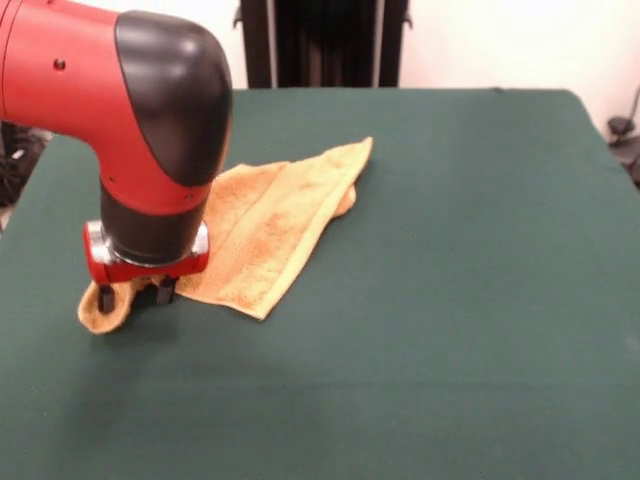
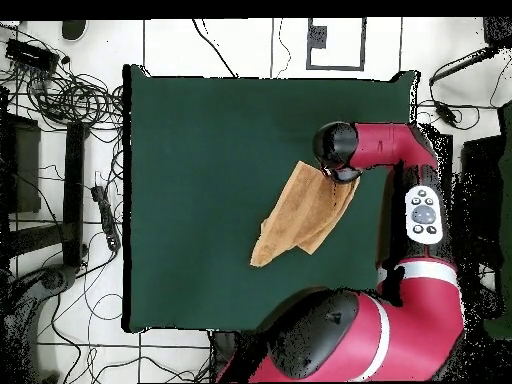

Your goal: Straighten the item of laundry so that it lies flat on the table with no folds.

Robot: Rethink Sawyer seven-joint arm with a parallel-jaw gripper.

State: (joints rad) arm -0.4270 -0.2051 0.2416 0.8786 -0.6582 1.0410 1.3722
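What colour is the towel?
Golden-tan towel, seen best in the front view.

The towel (image 1: 262,232) (image 2: 300,212) is golden-tan terry cloth, nubby and matt, with a flatter woven band near one edge. The table (image 1: 450,250) (image 2: 200,180) has a dark green felt-like top, matt and even. The arm (image 1: 120,110) (image 2: 395,145) has smooth, glossy red and black plastic-looking shells, with a shiny metal ring above the gripper (image 1: 135,295).
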